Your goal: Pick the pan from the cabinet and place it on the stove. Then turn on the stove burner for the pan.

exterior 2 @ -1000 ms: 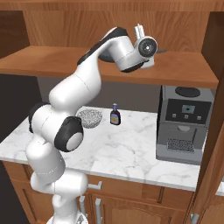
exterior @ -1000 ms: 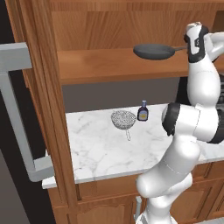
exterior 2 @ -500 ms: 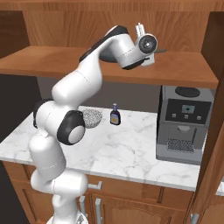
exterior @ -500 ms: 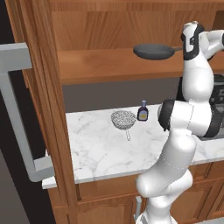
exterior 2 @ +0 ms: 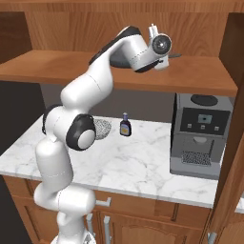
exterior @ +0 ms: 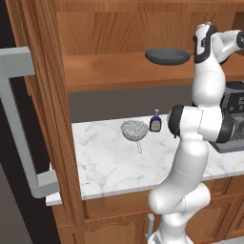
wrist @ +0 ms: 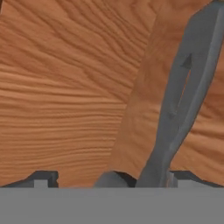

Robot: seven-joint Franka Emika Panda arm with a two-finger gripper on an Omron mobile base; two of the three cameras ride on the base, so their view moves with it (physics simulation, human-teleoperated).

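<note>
- Left base view: pan (exterior: 166,56) sits on the shelf of the open upper cabinet (exterior: 109,66), dark round body, handle running right toward the white arm's hand.
- End effector (exterior: 196,51) is up at shelf height, right at the handle end of the pan; arm rises from lower right, elbow over the surface.
- Hand view: pan handle (wrist: 181,105) runs up through the frame between the two finger tips (wrist: 43,178), grey with a long slot in it; wood grain of the cabinet fills the background.
- Jaws spread wide, one tip on each side of the handle, not clamped on it; handle sits closer to the right-hand tip in that view. Contact with the tip: cannot tell.
- Cabinet door (exterior: 40,114) swung open at left of left base view, long grey bar handle (exterior: 16,128) on it.
- White marble surface (exterior: 109,157) below the shelf carries a wire-mesh strainer (exterior: 134,130) and a small dark bottle (exterior: 155,122) just beside it, apart from each other.
- Right base view: end effector (exterior 2: 164,59) at the shelf, pan mostly hidden behind the arm; bottle (exterior 2: 125,126) on the surface, coffee machine (exterior 2: 199,133) at the right, well apart from the bottle.
- Strainer (exterior 2: 102,127) partly hidden behind the arm's lower joint in right base view.
</note>
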